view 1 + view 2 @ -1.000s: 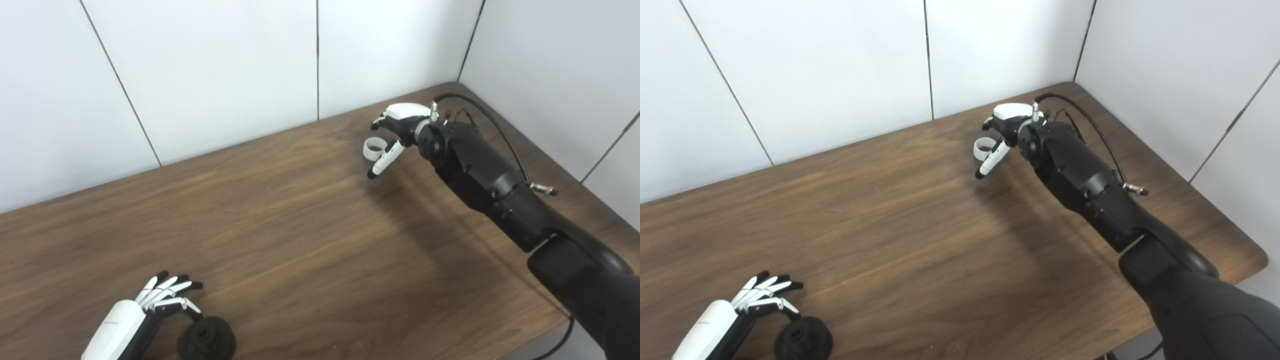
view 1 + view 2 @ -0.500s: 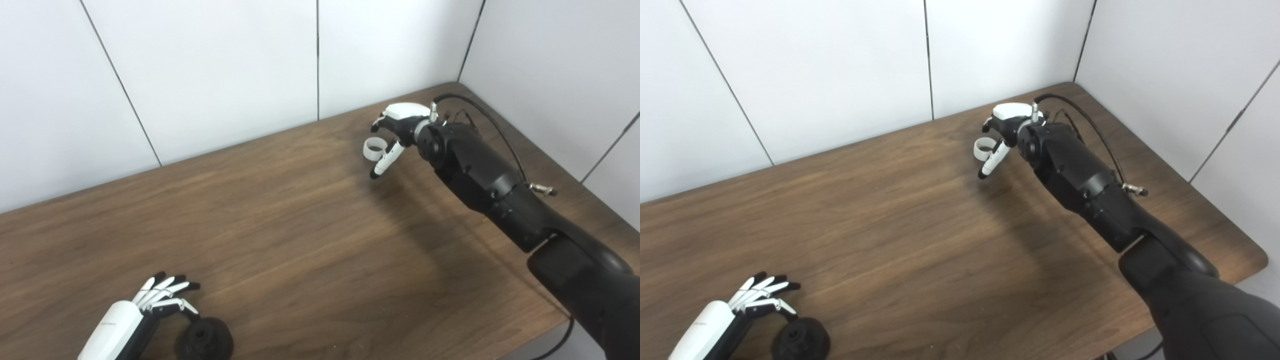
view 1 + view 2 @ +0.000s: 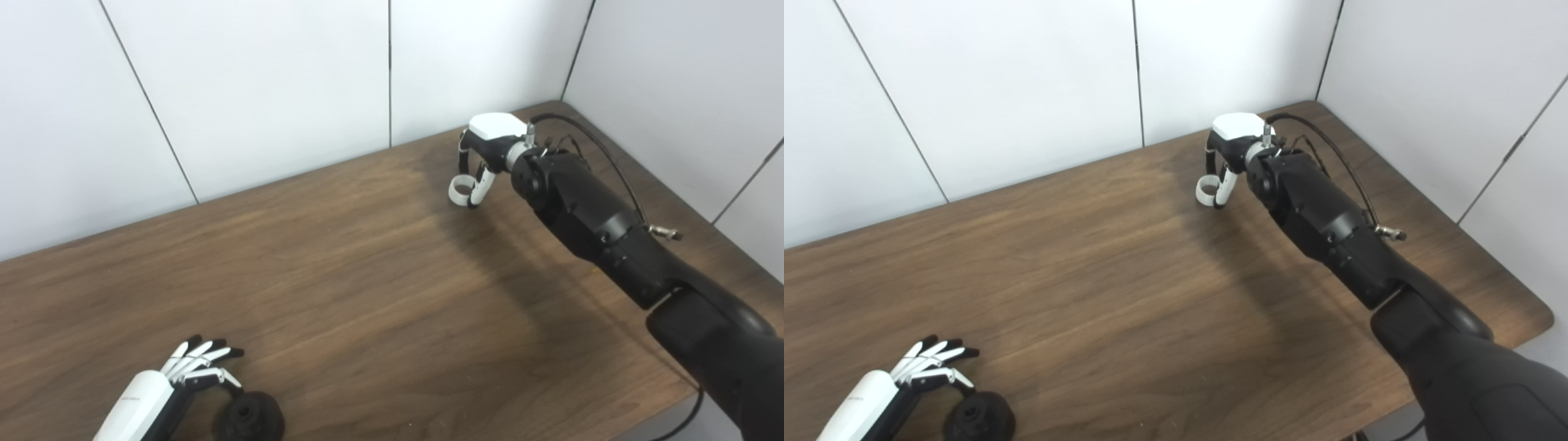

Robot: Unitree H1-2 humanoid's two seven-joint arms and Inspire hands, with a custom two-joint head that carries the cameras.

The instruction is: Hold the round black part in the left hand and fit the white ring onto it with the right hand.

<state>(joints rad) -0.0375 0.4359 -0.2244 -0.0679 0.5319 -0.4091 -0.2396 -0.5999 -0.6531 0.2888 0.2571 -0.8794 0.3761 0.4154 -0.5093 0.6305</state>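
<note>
- Right hand (image 3: 484, 153) reaches down at the desk's (image 3: 380, 294) far side, fingers seemingly pinching the white ring (image 3: 460, 189)
- Left hand (image 3: 184, 376), fingers spread, holds the round black part (image 3: 248, 418) at the near edge

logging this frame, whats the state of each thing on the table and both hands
ring: tilted, right hand's fingers closing round it, grip not clear
black part: held by the left hand
left hand: fingers apart, holding the black part
right hand: fingers curled down onto the ring
table: under both parts
</note>
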